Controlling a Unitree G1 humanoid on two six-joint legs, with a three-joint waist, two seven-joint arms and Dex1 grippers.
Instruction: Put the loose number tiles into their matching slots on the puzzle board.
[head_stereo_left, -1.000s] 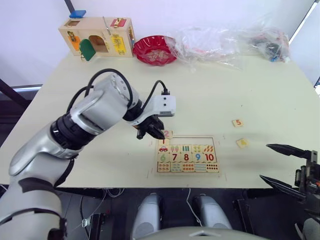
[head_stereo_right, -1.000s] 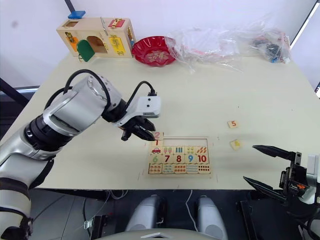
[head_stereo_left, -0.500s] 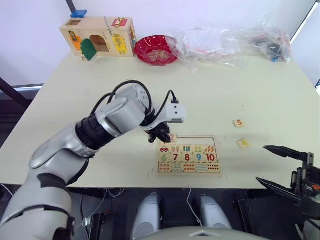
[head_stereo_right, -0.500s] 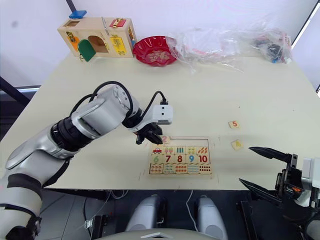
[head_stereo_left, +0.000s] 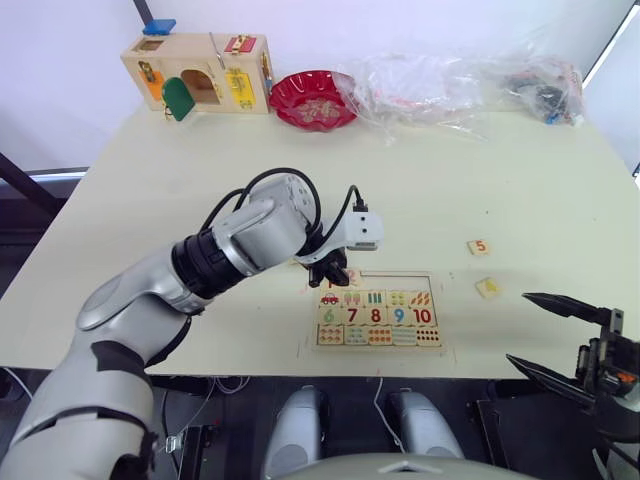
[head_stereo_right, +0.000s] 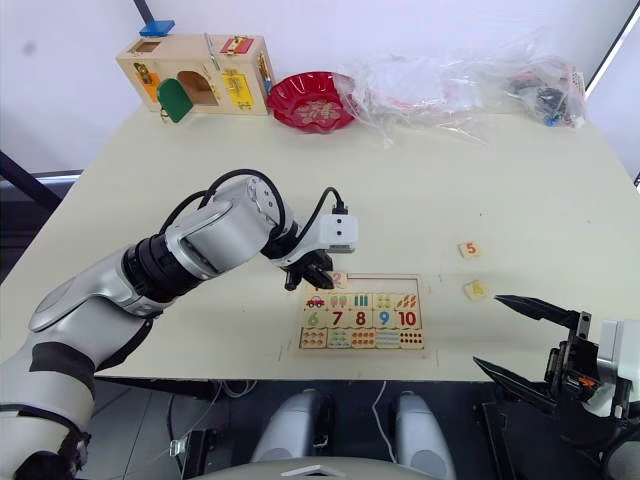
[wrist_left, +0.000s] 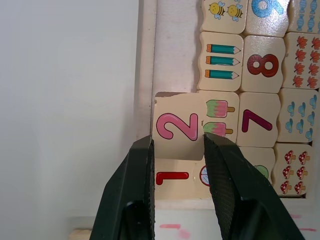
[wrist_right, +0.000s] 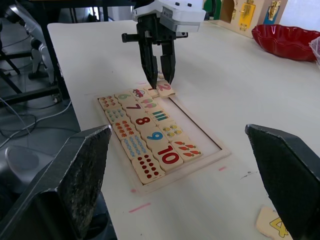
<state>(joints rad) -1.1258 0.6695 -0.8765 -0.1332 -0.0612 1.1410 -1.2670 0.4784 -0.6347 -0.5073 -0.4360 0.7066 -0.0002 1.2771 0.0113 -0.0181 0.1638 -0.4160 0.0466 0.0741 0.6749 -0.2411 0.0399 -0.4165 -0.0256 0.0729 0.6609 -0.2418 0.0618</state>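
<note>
Left gripper (wrist_left: 177, 145): black two-fingered, poised over the far-left corner of the board, fingers parted a little, one on each side of the "2" tile, holding it.
"2" tile (wrist_left: 177, 125): pale wooden square with a pink numeral, held between the left fingertips, tilted with one edge over the ice-lolly picture tile, at the left end of the top strip.
Puzzle board (head_stereo_left: 438, 309): flat rectangular pale-wood tray under and to the right of the left gripper; rows show red 1, pictures, then 6, 7, 8, 9, 10 and dot squares.
Matching slots (head_stereo_left: 395, 279): long shallow recessed strip along the board's far edge, running rightward from the left gripper, bare wood beyond the "2".
"5" tile (head_stereo_left: 478, 246): small wooden square with an orange numeral, on the table well right of the board, ahead of the right gripper.
"4" tile (head_stereo_left: 487, 287): wooden square with a yellow numeral, nearer the right gripper than the "5".
Right gripper (head_stereo_left: 560, 335): black fingers spread wide, hovering off the table's near-right edge, holding nothing.
</note>
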